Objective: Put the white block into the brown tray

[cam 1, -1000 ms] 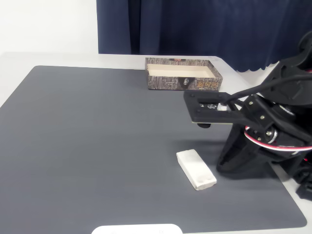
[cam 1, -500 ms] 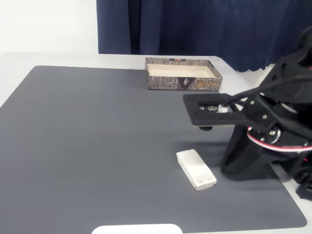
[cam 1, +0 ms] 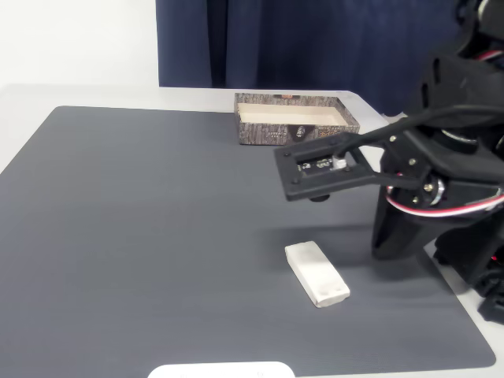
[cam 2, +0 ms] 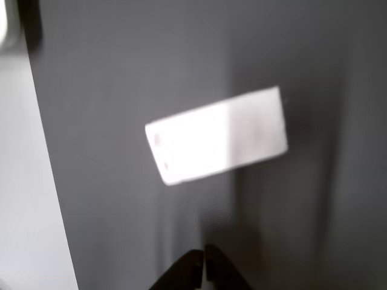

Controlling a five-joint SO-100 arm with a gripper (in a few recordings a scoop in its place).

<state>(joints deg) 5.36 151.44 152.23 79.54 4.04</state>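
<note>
1. The black arm has swung leftward and lifted in the fixed view over the past second, carrying its flat camera bracket (cam 1: 324, 167) a short way above the dark mat (cam 1: 157, 236).

2. The white block lies flat on the mat, on the near side of the tabletop (cam 1: 79, 94), untouched and in the same place as a second ago. In the wrist view the white block (cam 2: 216, 135) sits slightly tilted, just ahead of the end effector (cam 2: 204, 266).

3. The end effector's two dark tips meet at the bottom edge of the wrist view, drawn together and gripping nothing.

4. The brown tray (cam 1: 297, 134) stands at the far edge of the mat, well apart from the block, its pale inside holding nothing that can be seen.

5. The move appears to be an approach: the arm is lining up over the block, with the pick-up not yet begun.

6. To take the block, the tips will likely need to part and descend around it, before any carry toward the tray.
</note>
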